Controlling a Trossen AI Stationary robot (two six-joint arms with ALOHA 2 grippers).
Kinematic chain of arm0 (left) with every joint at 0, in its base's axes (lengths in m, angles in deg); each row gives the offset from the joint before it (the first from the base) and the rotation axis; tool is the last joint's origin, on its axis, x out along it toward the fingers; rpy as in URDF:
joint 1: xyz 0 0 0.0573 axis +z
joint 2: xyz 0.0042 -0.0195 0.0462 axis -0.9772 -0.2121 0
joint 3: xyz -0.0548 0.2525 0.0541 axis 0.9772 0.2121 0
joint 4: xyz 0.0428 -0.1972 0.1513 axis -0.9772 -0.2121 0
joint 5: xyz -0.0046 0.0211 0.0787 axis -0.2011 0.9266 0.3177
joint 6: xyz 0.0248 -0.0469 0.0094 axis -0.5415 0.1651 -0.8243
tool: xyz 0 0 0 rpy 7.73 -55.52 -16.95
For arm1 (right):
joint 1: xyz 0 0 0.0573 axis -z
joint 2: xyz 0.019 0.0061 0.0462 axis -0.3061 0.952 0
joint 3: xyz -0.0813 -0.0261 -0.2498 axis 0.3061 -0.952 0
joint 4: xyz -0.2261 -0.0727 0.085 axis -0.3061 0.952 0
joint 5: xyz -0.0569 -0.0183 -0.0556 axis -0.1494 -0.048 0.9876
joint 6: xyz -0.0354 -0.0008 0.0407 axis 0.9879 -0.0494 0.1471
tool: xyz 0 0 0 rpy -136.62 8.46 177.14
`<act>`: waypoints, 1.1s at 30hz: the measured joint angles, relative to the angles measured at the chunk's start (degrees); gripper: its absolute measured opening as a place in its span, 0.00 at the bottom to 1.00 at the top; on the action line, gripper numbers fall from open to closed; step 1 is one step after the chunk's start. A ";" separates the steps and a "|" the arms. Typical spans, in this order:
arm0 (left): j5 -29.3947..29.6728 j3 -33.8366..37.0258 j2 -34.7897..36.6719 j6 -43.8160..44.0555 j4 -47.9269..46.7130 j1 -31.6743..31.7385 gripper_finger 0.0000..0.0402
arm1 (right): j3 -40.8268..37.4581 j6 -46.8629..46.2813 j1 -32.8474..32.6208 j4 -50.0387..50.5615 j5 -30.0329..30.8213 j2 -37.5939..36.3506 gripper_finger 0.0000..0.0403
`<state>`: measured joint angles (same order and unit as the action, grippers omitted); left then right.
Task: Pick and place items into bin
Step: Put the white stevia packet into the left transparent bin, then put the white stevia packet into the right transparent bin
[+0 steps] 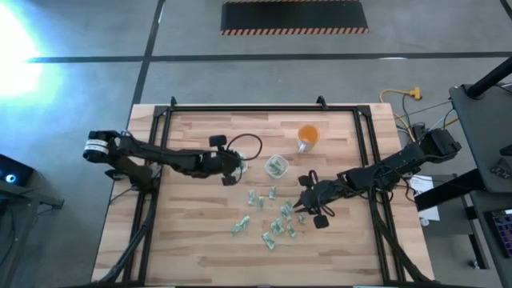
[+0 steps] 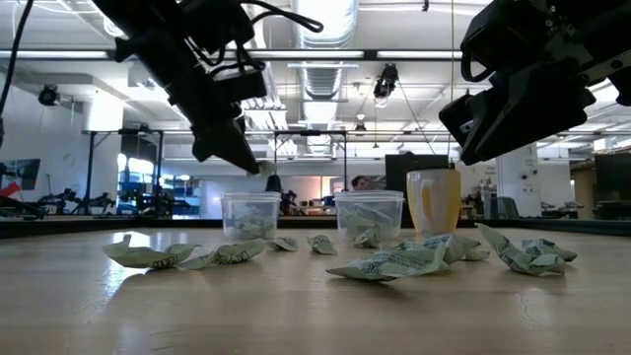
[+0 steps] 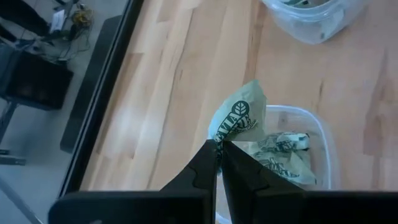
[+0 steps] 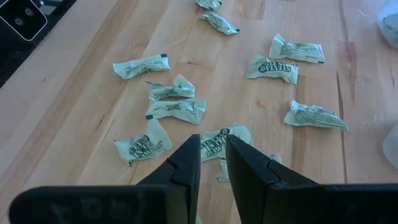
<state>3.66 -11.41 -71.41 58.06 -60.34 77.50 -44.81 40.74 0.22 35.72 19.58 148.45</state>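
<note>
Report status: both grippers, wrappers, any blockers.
Left gripper shut on wrapper above clear cup. Right gripper hovering above loose wrappers, fingers parted. Nothing in the way.

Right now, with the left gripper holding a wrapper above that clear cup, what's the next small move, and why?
Probably open the left gripper: it is shut on a wrapper directly over the clear cup, which already holds others, so it should drop in.

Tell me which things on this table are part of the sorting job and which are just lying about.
Part of the job:
- loose wrappers
- wrapper pinched in the left gripper
- two clear cups with wrappers inside
- right gripper above the scattered wrappers

Just lying about:
- orange cup
- yellow cable beyond the table
</note>
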 joint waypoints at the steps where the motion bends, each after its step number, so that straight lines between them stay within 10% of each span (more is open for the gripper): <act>1: -0.23 0.00 0.00 -0.36 0.00 0.22 0.00 | -0.01 0.00 -0.01 0.00 0.01 0.00 0.17; 33: -1.68 -0.07 6.04 1.05 -0.95 -6.74 0.23 | -2.36 -0.87 0.00 -4.66 1.06 3.92 0.17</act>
<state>1.98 -11.48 -65.37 59.12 -61.29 70.77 -47.17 39.87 0.22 31.06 20.64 152.37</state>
